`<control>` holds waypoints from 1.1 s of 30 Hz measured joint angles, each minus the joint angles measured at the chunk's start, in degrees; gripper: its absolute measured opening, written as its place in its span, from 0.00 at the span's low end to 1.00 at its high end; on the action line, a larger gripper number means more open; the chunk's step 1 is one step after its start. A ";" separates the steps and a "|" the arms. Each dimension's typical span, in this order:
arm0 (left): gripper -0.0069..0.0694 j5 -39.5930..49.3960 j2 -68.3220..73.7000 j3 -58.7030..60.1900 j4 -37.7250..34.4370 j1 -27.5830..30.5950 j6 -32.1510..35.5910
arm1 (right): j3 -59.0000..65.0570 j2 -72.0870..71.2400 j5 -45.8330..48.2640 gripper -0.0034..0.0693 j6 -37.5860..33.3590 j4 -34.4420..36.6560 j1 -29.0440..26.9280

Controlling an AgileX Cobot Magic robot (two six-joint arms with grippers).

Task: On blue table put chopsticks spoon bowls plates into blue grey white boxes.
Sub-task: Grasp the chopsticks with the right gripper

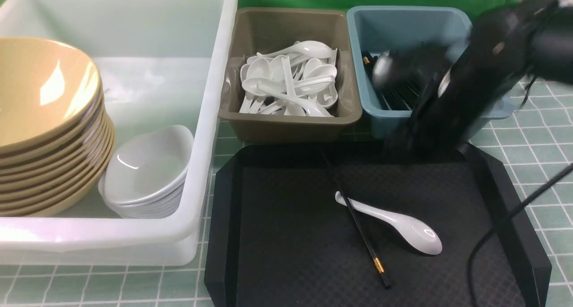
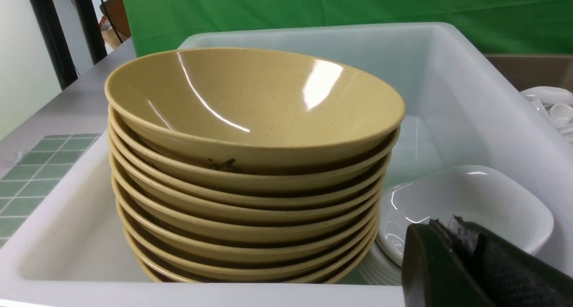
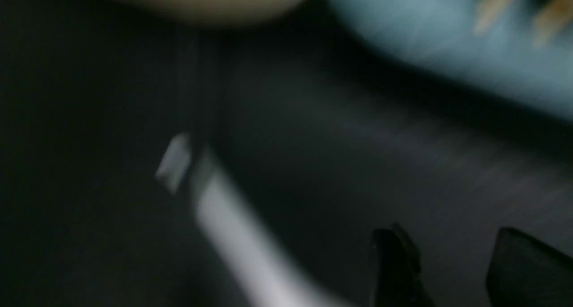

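- A single black chopstick is lying on the black tray, crossing and touching the handle of a white soup spoon. Both are being judged as not yet sorted.
- The chopstick is being judged light, stiff and thin, lying flat and apt to roll. A hold near mid-length, clear of the spoon, is being advised, with the teal-blue box as its place.
- The spoon is being judged glossy, slippery and liable to chip. Its handle is being preferred for a hold, with the grey-brown box as its place.
- The right fingers are being shown apart above the tray, with nothing between them.
- The left fingers are being shown pressed together and empty, beside the yellow bowls and white plates in the white tub.
- The right arm is being smeared by motion in the front view and is hiding part of the teal-blue box.
- The right wrist view is being blurred too badly for its pale streak to be named.
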 joint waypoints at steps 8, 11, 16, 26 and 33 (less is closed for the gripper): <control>0.09 0.00 0.00 0.00 0.00 0.00 0.00 | 10.78 0.12 -8.51 0.39 1.50 0.63 8.75; 0.09 0.00 0.00 0.00 0.00 0.00 0.00 | 11.61 0.12 -9.53 0.39 2.23 0.55 8.75; 0.09 0.00 0.00 0.00 -0.05 0.00 0.00 | 11.96 0.12 -10.17 0.39 2.34 1.45 8.75; 0.09 -0.05 0.00 0.00 -0.05 0.00 0.00 | 11.96 0.08 -10.91 0.39 2.52 3.00 8.75; 0.09 -0.05 0.00 0.00 -0.05 0.00 0.00 | 11.96 0.13 -14.39 0.39 2.14 4.54 10.72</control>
